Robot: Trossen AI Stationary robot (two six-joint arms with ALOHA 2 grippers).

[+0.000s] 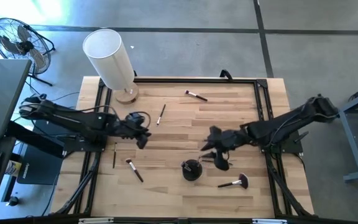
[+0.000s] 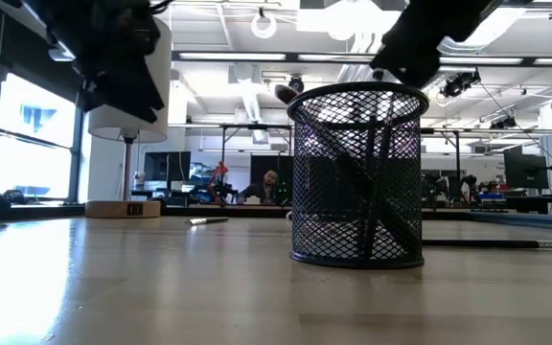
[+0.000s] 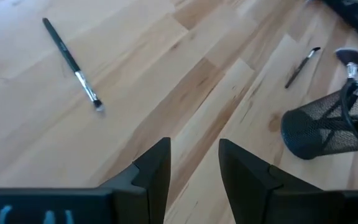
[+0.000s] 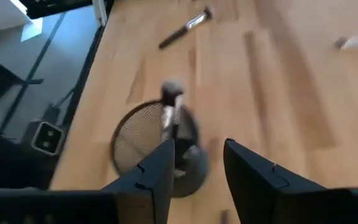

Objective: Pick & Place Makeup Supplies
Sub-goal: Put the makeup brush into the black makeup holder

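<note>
Several slim makeup brushes lie flat on the wooden table: one at the far side (image 1: 196, 95), one near the middle (image 1: 161, 114), two at the near left (image 1: 114, 154) (image 1: 134, 170), and a fluffy-headed one (image 1: 234, 183) at the near right. A black mesh cup (image 1: 191, 169) (image 2: 357, 172) stands upright with brushes leaning inside it; one brush head (image 4: 173, 93) sticks up above its rim. My right gripper (image 1: 211, 147) (image 4: 197, 146) hovers open just above and beyond the cup. My left gripper (image 1: 143, 139) (image 3: 194, 146) is open over bare wood at the table's left, with a silver-ferruled brush (image 3: 72, 63) ahead of it.
A big white cylinder (image 1: 110, 59) on a round wooden base stands at the table's far left corner. A black frame (image 1: 263, 106) runs along the table's edges. A floor fan (image 1: 18, 40) and a cart stand beyond the left edge. Bare wood lies between the two grippers.
</note>
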